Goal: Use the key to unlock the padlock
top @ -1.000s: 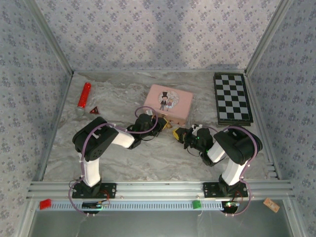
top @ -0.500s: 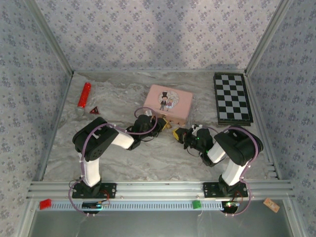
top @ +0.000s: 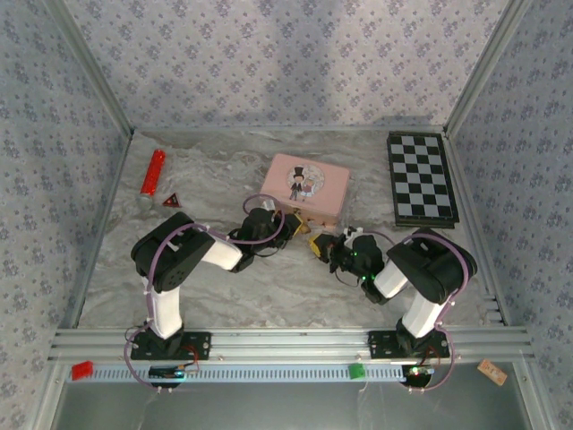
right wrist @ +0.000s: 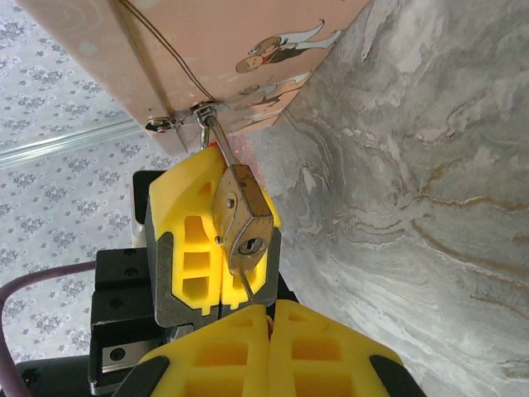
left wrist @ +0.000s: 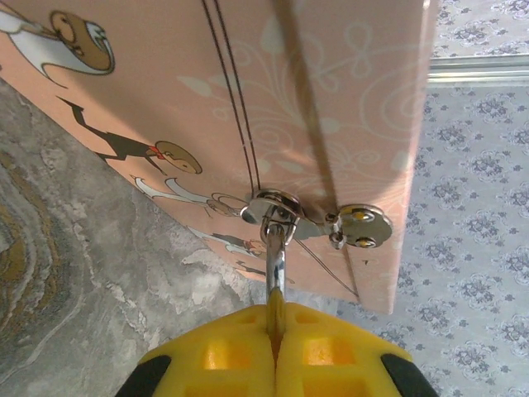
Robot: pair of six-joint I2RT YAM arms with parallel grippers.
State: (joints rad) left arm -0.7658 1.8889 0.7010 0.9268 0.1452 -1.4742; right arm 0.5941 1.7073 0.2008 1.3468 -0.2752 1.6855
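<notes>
Working at the front edge of the pink box (top: 304, 186), mid tabletop (top: 269, 287). The padlock (right wrist: 240, 217) hangs by its thin shackle from the box hasp (left wrist: 277, 207), keyhole facing my right wrist camera. My left fingers (left wrist: 275, 324) are clenched on the shackle just below the hasp, bracing the lock. My right fingers (right wrist: 269, 318) are pinched together on the key (right wrist: 246, 284); just its thin shaft visible, tip at the keyhole, depth can't tell. Step in hand, I judge: seat the key fully, then twist. To do it well: line the shaft with the keyhole, push straight, rotate from the wrist, left side holding firm so the body doesn't spin, no tugging on the hasp or the box may slide. Around: chessboard (top: 422, 179) far right, red cylinder (top: 153, 173) and small red triangle (top: 171, 201) far left, all well apart. In the way: box wall close by, both sets of fingers crowded together, little room to turn
</notes>
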